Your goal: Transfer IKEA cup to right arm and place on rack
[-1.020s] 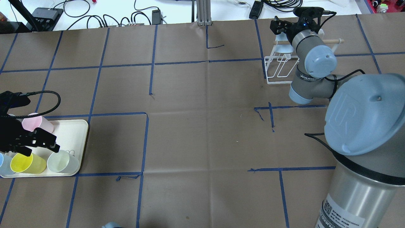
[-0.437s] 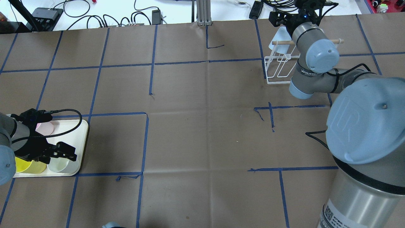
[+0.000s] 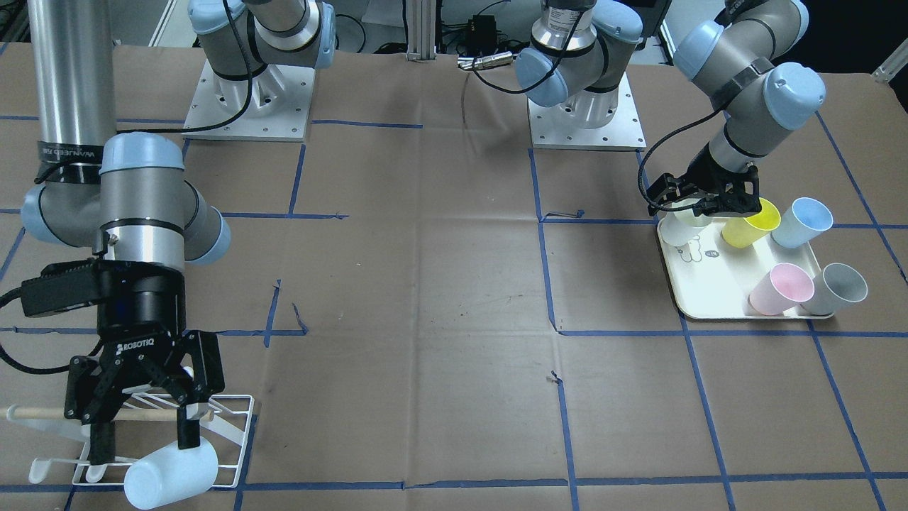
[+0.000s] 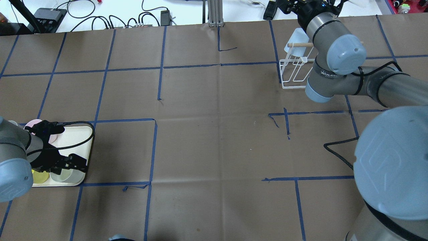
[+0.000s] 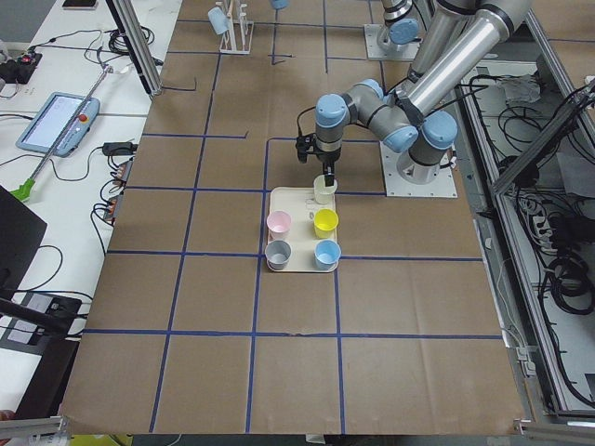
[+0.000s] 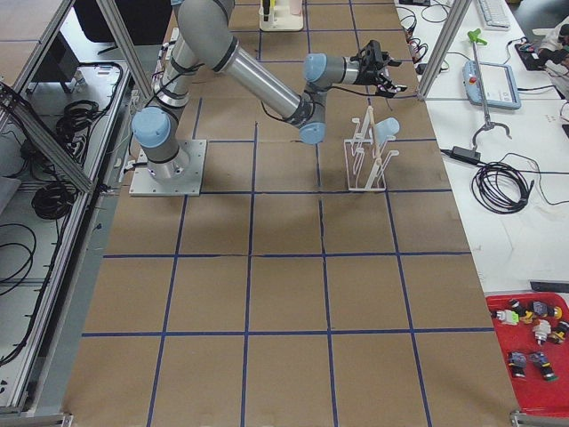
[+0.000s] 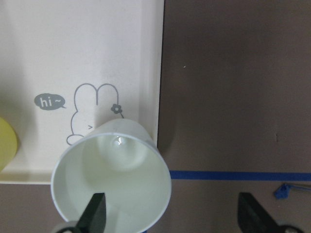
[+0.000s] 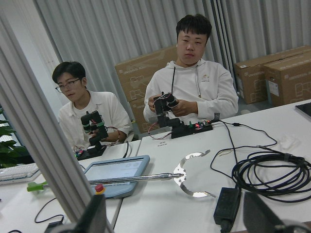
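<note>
The left gripper (image 3: 702, 206) hangs wide open over a corner of the cream tray (image 3: 709, 301), above an upright pale green cup (image 7: 112, 189). In the wrist view one finger (image 7: 97, 216) sits over the cup's mouth and the other stands well outside its wall. Neither seems to touch it, though depth is hard to judge. The right gripper (image 3: 142, 440) is also spread wide and empty, above the white wire rack (image 3: 237, 426). A pale blue cup (image 3: 170, 474) hangs tilted at the rack's end, below the wooden dowel (image 3: 42, 412). The side view shows the gripper clear above it.
</note>
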### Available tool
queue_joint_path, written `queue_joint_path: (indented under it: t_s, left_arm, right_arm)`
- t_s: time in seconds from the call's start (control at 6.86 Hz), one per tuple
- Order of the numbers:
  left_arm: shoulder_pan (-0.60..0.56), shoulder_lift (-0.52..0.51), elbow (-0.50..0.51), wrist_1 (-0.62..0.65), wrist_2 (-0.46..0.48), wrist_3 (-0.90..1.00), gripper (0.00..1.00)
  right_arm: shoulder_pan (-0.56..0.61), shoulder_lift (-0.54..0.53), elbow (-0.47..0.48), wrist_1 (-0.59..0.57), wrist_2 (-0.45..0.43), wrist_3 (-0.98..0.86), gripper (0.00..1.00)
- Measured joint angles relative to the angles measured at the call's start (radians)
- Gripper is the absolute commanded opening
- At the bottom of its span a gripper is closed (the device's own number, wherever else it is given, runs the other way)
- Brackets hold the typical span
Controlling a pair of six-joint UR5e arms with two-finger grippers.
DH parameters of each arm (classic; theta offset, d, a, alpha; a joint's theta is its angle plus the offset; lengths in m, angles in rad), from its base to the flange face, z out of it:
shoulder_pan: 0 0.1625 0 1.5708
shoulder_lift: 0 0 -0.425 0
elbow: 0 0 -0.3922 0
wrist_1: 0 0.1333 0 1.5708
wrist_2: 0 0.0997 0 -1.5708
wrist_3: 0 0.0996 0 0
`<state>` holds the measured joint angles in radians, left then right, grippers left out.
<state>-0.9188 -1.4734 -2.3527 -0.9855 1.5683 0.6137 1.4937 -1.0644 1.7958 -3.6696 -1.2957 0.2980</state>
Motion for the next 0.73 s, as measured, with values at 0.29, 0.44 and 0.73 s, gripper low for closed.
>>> queue_joint_path:
  t_s: [0.29,0.44,0.73]
  left_arm:
    - [0.001,-0.020,-0.007,0.029,0.013,0.005,0.70]
    - [0.001,-0.016,-0.006,0.033,0.023,0.005,0.33]
    - [0.002,-0.013,-0.004,0.033,0.031,0.003,0.00]
  right_arm:
    - [0.015,-0.119,0.131,0.001,0.113,0.245,1.00]
    - [0.017,-0.173,0.205,0.001,0.147,0.395,1.00]
    - [0.020,-0.234,0.284,0.001,0.189,0.687,1.00]
